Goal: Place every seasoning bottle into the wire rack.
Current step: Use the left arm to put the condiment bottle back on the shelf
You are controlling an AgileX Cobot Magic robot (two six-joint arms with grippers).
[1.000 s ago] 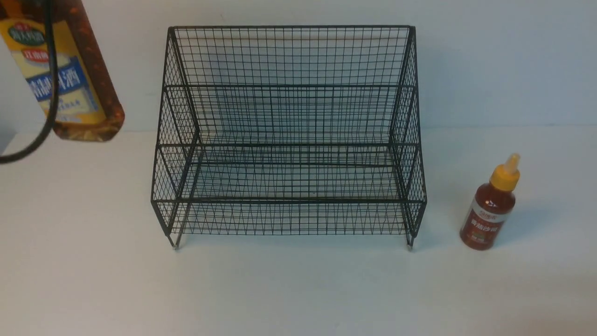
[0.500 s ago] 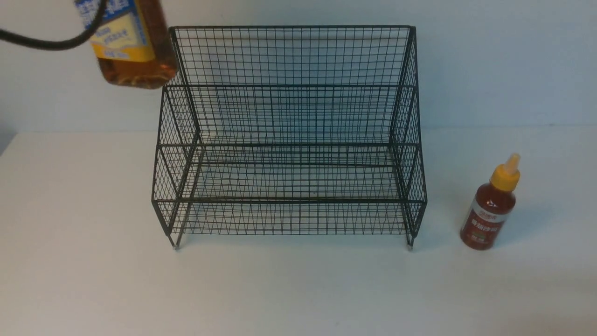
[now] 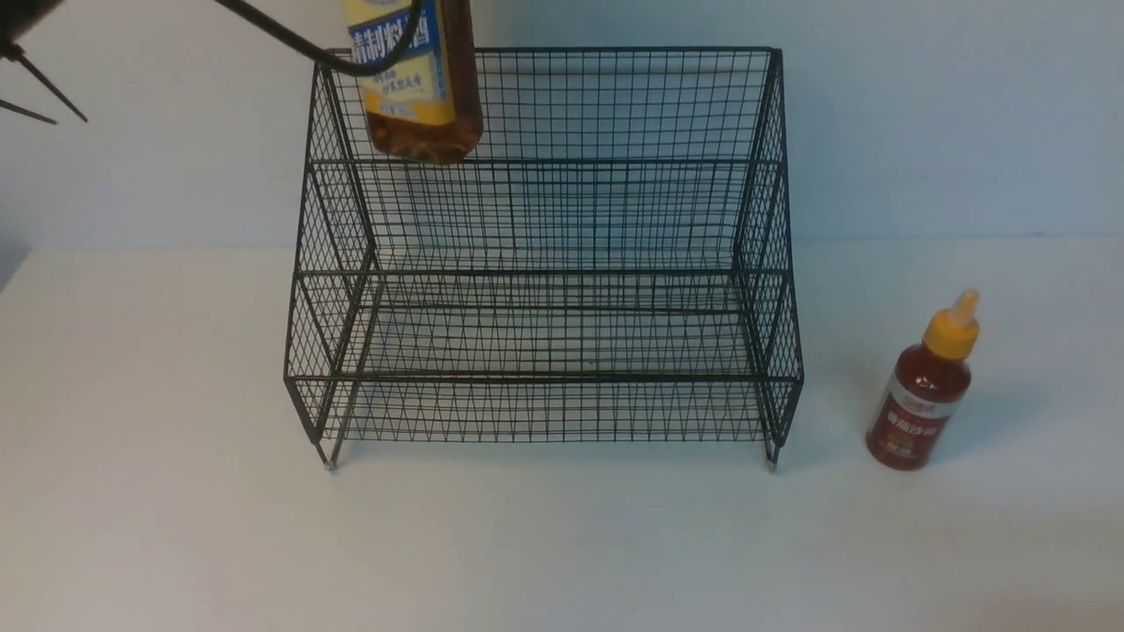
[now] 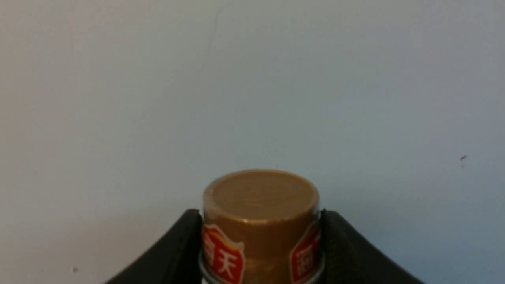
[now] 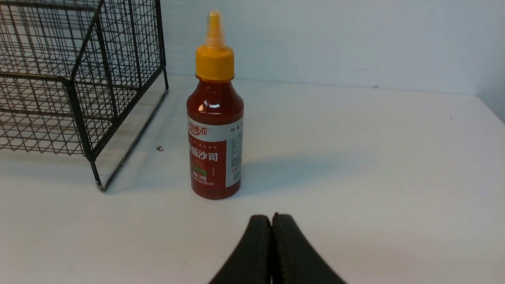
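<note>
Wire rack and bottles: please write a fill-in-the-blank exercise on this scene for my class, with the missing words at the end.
1. The left hand grips the tall bottle by its ____.
2. The small bottle holds sauce coloured ____.
3. That sauce bottle stands to the ____ of the wire rack in the front view.
4. The fingers of the right hand are ____, with nothing between them.

Missing words: top; red; right; shut

Thick black cable [image 3: 303, 44] — smooth, rounded — thin dark pointed strands [image 3: 51, 86], black tapering tool fingers [image 5: 256, 250]
</note>
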